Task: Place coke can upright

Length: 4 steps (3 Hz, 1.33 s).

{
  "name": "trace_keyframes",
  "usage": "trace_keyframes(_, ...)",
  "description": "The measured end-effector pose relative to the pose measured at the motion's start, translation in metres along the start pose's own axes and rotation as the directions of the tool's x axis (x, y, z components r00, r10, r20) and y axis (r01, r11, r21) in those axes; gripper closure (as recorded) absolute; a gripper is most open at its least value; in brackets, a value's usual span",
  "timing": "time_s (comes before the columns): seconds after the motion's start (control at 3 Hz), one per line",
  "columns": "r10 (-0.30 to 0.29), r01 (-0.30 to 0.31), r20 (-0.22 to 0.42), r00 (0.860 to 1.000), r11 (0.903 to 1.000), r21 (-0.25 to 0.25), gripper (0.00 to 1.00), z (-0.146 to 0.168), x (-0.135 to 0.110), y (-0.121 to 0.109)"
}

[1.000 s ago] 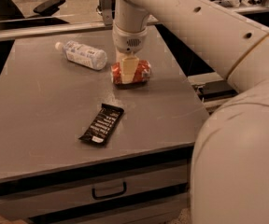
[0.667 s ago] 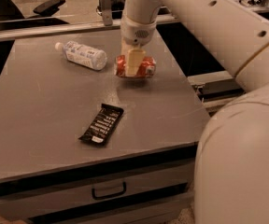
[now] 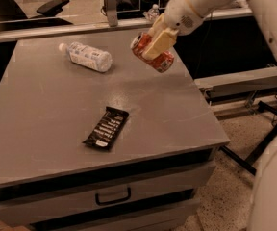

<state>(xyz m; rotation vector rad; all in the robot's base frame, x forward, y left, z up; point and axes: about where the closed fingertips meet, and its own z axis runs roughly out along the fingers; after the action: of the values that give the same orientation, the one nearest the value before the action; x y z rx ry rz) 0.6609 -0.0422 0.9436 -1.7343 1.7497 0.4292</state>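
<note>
One arm (image 3: pixel 196 6) angled down-left; end effector (image 3: pixel 157 43) grips tilted coke can (image 3: pixel 164 61) above table (image 3: pixel 56 119).

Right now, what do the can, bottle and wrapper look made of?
Coke can: thin metal, likely aluminium; glossy red print, silvery end. Held tilted above the table in the gripper, jaws shut on it.
Water bottle: clear plastic; see-through wall, white cap.
Snack wrapper: black film, probably plastic or foil; flat, slight sheen.
</note>
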Motion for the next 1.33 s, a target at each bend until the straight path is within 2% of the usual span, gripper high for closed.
trace_keyframes(0.33, 0.082, -0.094, 0.259, 0.962, 0.9950, 0.034, 1.00, -0.031, 0.003, -0.004)
trace_keyframes(0.67, 0.107, -0.140, 0.427, 0.898, 0.9890, 0.047, 1.00, -0.046, 0.006, -0.005)
trace_keyframes(1.0, 0.092, -0.138, 0.498, 0.862, 0.9887, 0.058, 1.00, -0.046, 0.009, 0.001)
trace_keyframes(1.33, 0.065, -0.125, 0.543, 0.837, 0.9893, 0.075, 1.00, -0.031, 0.017, 0.009)
